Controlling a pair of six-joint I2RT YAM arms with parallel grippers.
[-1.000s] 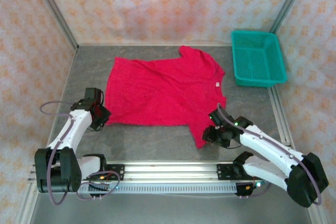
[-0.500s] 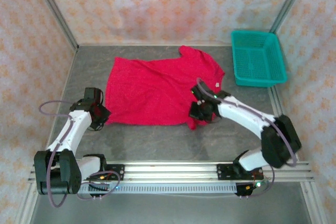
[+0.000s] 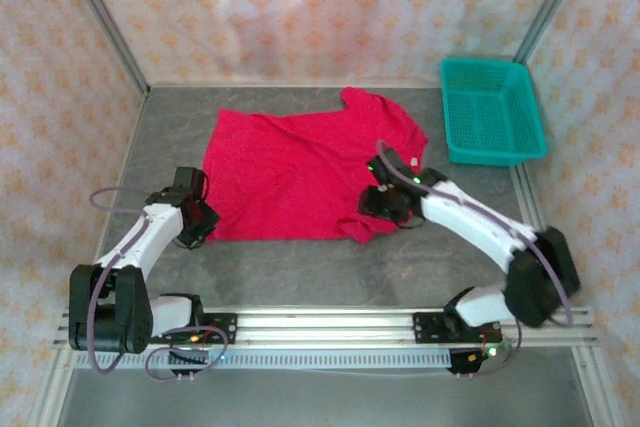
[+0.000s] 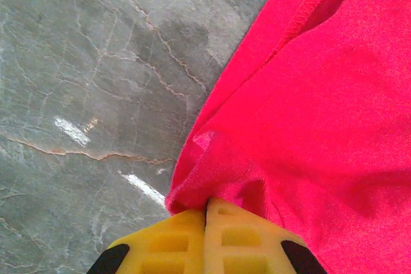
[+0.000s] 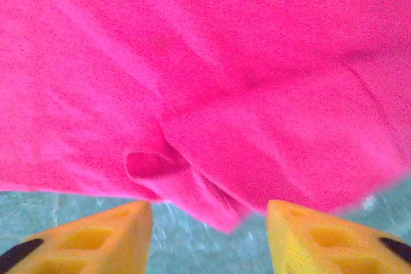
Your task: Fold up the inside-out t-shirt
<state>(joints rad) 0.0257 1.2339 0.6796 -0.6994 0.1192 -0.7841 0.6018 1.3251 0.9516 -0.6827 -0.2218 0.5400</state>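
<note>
Jaws of the left gripper (image 4: 207, 206) are pressed together on the near-left hem corner of the plain crimson-red short-sleeved cloth t-shirt (image 3: 300, 167), which lies spread over the middle of the grey marbled table (image 3: 400, 267). The right gripper (image 5: 209, 213) hangs over the shirt's bunched near-right edge, jaws wide apart. A teal plastic mesh basket (image 3: 494, 154) sits at the far right, apart from the shirt.

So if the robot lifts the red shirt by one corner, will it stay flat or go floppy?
Probably floppy: the t-shirt bunches into soft folds where the left pincer is shut on its edge. It likely weighs little, since it lies thin and flat on the table. Pushed, it would likely wrinkle rather than slide whole.
</note>
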